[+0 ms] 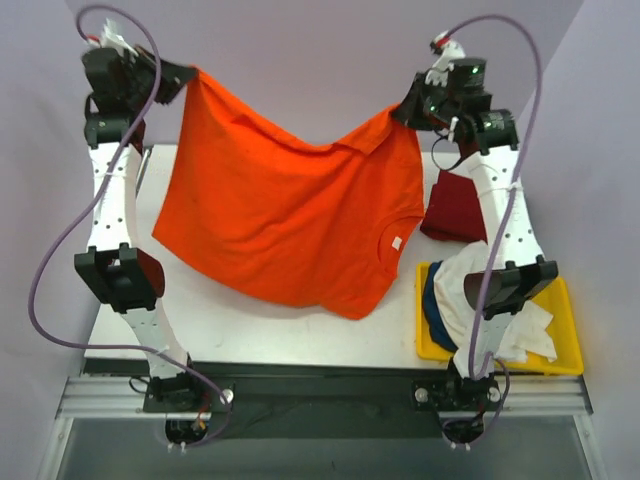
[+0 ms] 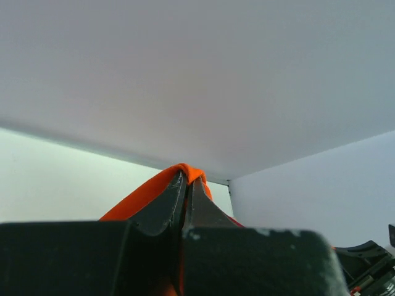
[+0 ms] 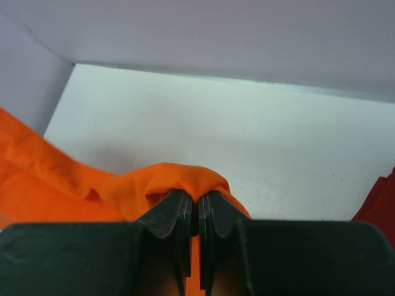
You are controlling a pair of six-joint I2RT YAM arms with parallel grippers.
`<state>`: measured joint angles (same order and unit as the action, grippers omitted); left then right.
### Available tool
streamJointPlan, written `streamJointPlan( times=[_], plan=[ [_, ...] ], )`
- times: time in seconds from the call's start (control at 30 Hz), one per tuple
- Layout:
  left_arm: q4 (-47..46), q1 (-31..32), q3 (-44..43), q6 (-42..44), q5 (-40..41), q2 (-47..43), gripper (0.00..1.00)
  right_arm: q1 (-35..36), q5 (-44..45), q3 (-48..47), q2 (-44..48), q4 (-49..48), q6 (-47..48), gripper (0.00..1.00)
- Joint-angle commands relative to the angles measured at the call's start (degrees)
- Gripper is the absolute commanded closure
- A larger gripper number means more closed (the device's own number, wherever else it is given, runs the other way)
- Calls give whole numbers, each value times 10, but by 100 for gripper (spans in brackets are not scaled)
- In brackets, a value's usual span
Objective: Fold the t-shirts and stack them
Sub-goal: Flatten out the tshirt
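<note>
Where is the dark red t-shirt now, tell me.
In the top view the dark red t-shirt lies folded on the table's right side, just beyond the yellow bin, beside the held-up orange t-shirt.

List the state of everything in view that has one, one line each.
left gripper: shut on orange t-shirt, raised.
right gripper: shut on orange t-shirt, raised.
orange t-shirt: unfolded, hanging spread between the two grippers, collar end lowest.
dark red t-shirt: folded, on the table.
yellow bin: on the table, holding shirts.
white t-shirt: crumpled in the bin, spilling over its rim.
navy t-shirt: bunched in the bin, mostly covered.
</note>
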<state>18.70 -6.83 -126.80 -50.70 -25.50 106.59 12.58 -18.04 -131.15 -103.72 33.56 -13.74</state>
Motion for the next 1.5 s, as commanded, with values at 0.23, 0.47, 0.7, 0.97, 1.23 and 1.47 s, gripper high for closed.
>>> streamJointPlan(
  times=[0.23,0.47,0.7,0.97,1.23,1.47],
  plan=[
    [-43,2,-112,-51,-9,44,100,-30,-3,-40,10,-70,-29,100],
    [-136,-13,85,-59,61,-138,100,-24,15,48,142,-156,-23,100],
    [-145,-49,171,-31,141,-293,100,5,49,90,240,-215,10,100],
    [-98,-24,167,-22,155,-332,100,53,84,92,290,-256,41,100],
    [-106,-23,321,6,207,-353,100,59,87,135,212,-264,31,100],
    [-169,-26,416,17,149,-166,100,20,76,114,-7,-263,-1,100]
  ],
)
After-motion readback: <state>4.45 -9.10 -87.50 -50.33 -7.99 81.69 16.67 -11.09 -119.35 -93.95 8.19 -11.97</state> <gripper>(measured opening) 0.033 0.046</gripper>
